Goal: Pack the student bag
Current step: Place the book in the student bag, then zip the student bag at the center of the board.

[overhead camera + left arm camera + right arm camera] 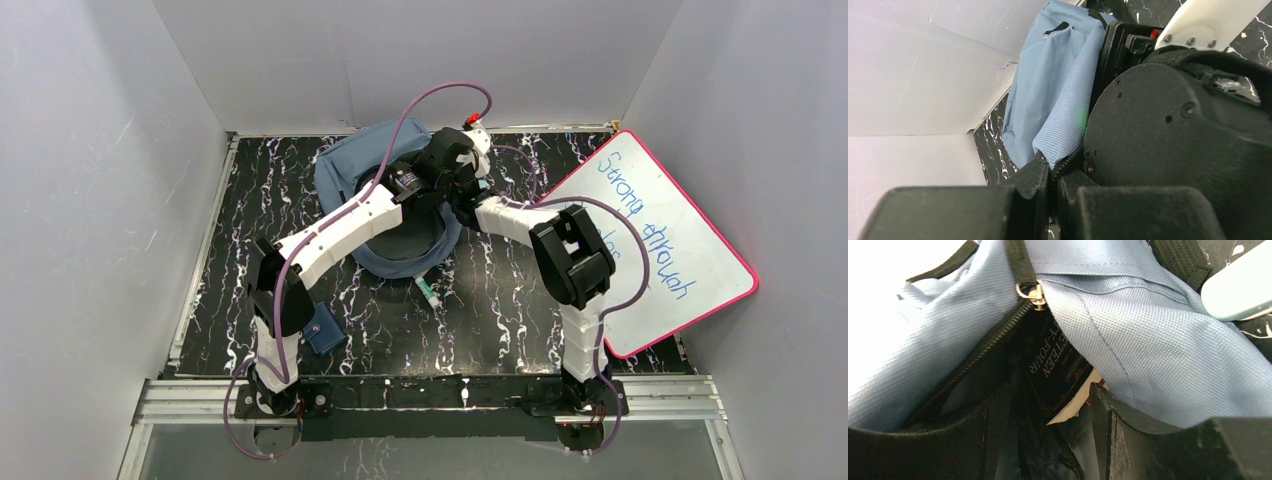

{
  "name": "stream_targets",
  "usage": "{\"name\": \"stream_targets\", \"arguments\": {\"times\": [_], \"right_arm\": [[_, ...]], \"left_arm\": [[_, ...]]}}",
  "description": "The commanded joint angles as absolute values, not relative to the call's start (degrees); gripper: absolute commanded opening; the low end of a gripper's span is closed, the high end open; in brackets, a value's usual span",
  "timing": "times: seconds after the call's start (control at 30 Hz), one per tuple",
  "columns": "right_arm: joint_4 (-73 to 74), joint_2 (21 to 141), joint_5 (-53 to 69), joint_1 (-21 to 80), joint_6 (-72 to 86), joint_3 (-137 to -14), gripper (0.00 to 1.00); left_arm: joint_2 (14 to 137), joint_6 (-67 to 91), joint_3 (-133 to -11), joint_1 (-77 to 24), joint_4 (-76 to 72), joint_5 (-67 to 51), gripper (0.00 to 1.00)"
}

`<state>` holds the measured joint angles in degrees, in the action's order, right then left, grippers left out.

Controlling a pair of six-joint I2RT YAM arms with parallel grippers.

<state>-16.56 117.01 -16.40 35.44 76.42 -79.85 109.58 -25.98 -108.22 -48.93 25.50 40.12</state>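
Pouch (325, 332): on the surface (500, 320), unpacked.
Left end effector (1052, 172): pinching the student bag (345, 165) at its zipper edge.
Student bag: back centre, mouth open.
Book (1055, 367): already inside.
Marker (428, 291): beside the bag, unpacked.
Right end effector (1043, 432): spread, inside the bag's mouth.
Progress: seemingly partway.

The black, white-veined bench (480, 320) carries the slate-blue student bag (345, 165) at the back, a green-tipped marker (428, 290) just beside its near edge, a small dark-blue pouch (325, 330) near the left, and a pink-rimmed whiteboard (690, 230) at the right.
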Motion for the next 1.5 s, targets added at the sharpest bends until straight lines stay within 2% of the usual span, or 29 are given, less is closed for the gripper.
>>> {"name": "stream_targets", "arguments": {"times": [0.0,0.2,0.4,0.53,0.77,1.13,1.23,1.27,1.37,1.47], "right_arm": [[-14.92,111.08,-17.77,34.93,73.47,-77.69,0.67],[-14.16,104.11,-13.89,34.73,62.41,-70.99,0.66],[-12.08,91.73,-8.72,34.78,49.73,-62.36,0.67],[-6.51,83.79,-8.81,34.69,44.19,-57.82,0.69],[4.94,75.42,-9.66,34.55,38.30,-50.55,0.71],[4.51,71.04,-1.42,34.54,34.42,-43.78,0.71],[5.08,71.19,-1.58,34.51,33.30,-45.10,0.72],[5.04,71.09,-1.53,34.50,32.73,-45.50,0.72],[4.30,71.33,-0.98,34.41,30.34,-46.83,0.72],[5.13,71.93,-1.11,34.45,28.56,-48.91,0.72]], "left_arm": [[104.51,-26.44,-108.69,-49.83,23.40,41.30,0.00],[103.66,-26.12,-106.75,-49.71,22.53,42.65,0.00],[103.50,-21.66,-107.22,-46.64,21.08,47.73,0.00],[103.42,-19.99,-111.43,-44.10,20.40,48.14,0.00],[105.77,-26.17,-116.15,-42.91,18.08,49.41,0.00],[99.81,-24.27,-107.47,-42.00,19.14,47.50,0.00],[95.47,-19.21,-102.01,-41.96,22.72,42.24,0.00],[93.96,-16.94,-100.56,-42.00,23.97,39.51,0.02],[88.57,-10.48,-95.05,-41.98,26.33,29.21,0.21],[83.11,-6.56,-88.81,-41.94,26.47,19.27,0.33]]}}
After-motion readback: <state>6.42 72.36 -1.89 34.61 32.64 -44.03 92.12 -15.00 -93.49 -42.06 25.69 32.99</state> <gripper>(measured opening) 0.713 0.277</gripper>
